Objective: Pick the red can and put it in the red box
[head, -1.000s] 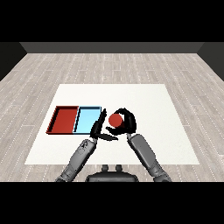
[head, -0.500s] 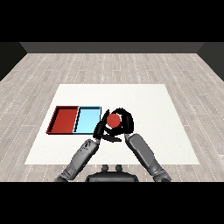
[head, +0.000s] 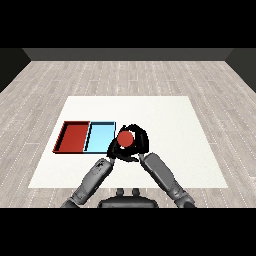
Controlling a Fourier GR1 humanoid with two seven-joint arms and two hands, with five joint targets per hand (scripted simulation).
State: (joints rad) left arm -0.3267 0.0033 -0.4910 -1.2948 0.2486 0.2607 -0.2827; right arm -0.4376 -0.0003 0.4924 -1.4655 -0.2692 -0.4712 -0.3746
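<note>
Red cylindrical can (head: 125,138), upright at the centre of the frame, just right of the light blue shallow tray (head: 100,137) and held in the black right hand (head: 136,142), fingers curled round its side wall, red top showing above them. Likely rigid and light, judging by shape alone; smooth rounded wall probably slippery, so best held round the middle of the body, opposite sides, not by the rim. Not fragile by the look of it, though apt to tip if set down tilted. Black left hand (head: 114,149) low and left of the can, close against it; whether touching or merely beside cannot be told, nor whether its fingers are curled or straight. Red shallow tray (head: 73,137) at the left of the frame, side by side with the blue one, both lying on the white flat table (head: 170,120). Can not yet inside either tray; carry leftward across the blue tray judged still to come, keeping the can upright.
</note>
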